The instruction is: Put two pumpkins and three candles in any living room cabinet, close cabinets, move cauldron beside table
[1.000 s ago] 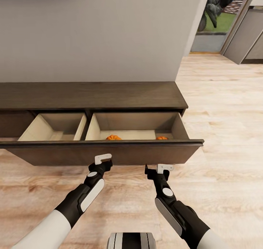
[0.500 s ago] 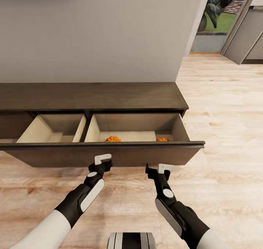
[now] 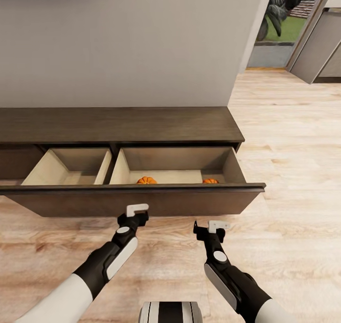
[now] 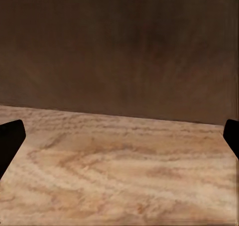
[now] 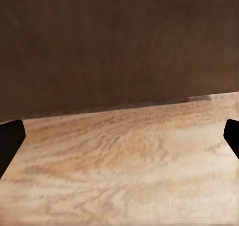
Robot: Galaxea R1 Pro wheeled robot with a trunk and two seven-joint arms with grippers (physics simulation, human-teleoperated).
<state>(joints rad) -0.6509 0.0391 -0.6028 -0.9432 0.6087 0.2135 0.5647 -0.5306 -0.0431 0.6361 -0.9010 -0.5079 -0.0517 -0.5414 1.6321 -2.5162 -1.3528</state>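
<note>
The long dark brown cabinet (image 3: 118,124) stands against the wall with its wide drawer (image 3: 132,200) pulled out. Two orange pumpkins (image 3: 147,180) (image 3: 210,181) lie in the right pale compartment, half hidden behind the drawer front. The left compartment (image 3: 71,166) looks bare. My left gripper (image 3: 137,210) hangs open just in front of the drawer front (image 4: 119,52), apart from it. My right gripper (image 3: 217,226) is open too, a little farther back over the floor, facing the drawer front (image 5: 119,47). The candles, cauldron and table are out of view.
A grey wall (image 3: 132,43) rises behind the cabinet. Light wood floor (image 3: 293,171) stretches to the right toward a doorway (image 3: 284,33) with greenery outside. My base (image 3: 170,312) sits at the lower edge.
Both grippers have drawn back from the drawer front toward me, the right one more. The drawer and pumpkins stay as they were half a second ago.
</note>
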